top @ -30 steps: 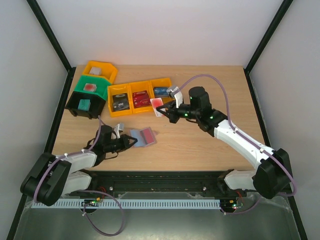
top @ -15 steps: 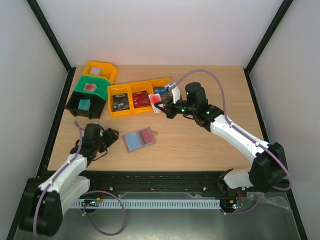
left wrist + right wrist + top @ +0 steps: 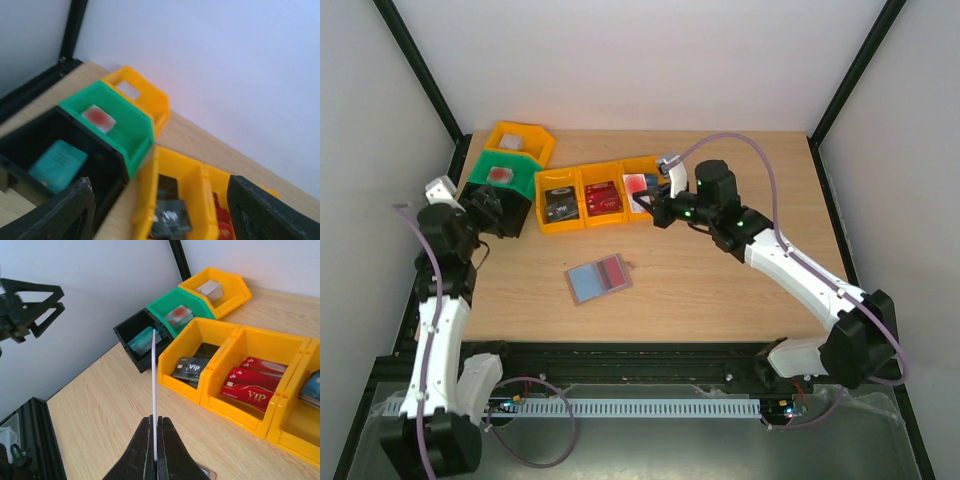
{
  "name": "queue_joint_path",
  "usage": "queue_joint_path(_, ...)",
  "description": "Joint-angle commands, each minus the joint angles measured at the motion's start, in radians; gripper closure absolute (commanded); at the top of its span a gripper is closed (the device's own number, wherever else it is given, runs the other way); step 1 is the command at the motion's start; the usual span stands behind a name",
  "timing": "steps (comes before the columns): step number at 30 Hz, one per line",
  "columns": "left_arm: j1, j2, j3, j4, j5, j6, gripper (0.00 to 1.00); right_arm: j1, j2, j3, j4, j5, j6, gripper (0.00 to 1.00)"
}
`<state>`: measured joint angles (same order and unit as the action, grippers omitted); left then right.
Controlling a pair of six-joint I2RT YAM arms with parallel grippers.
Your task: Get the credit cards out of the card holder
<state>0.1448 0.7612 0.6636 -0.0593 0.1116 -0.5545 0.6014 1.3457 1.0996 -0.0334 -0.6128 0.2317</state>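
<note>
The card holder lay open and flat on the wooden table, with bare wood on every side. It was well apart from both arms and from the row of yellow bins behind it. The right arm was extended toward that row, its right gripper pinched tight on a red card. The left arm stood upright at the table's left edge, with the left gripper spread wide and empty near the black bin. Whether the card touched a bin could not be told.
</note>
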Motion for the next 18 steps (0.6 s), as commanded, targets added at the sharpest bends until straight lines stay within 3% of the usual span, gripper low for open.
queue_joint_path(1, 0.068, 0.162, 0.121, -0.039, -0.034, 0.146, 0.27, -0.005, -0.076, -0.021, 0.004, 0.063, -0.055, 0.98)
queue_joint_path(8, 0.201, 0.527, 0.434, -0.356, -0.14, 0.313, 0.25, -0.006, -0.099, -0.029, 0.0, 0.068, -0.084, 0.98)
queue_joint_path(10, 0.258, 0.689, 0.539, -0.463, -0.124, 0.336, 0.16, -0.006, -0.105, -0.034, 0.002, 0.067, -0.083, 0.98)
queue_joint_path(11, 0.284, 0.762, 0.586, -0.485, -0.111, 0.343, 0.04, -0.006, -0.108, -0.037, 0.006, 0.061, -0.081, 0.98)
queue_joint_path(14, 0.304, 0.938, 0.698, -0.487, -0.108, 0.351, 0.01, -0.006, -0.114, -0.041, 0.015, 0.039, -0.073, 0.98)
queue_joint_path(18, 0.304, 1.014, 0.722, -0.368, -0.049, 0.306, 0.01, -0.006, -0.13, -0.028, -0.017, 0.036, -0.074, 0.98)
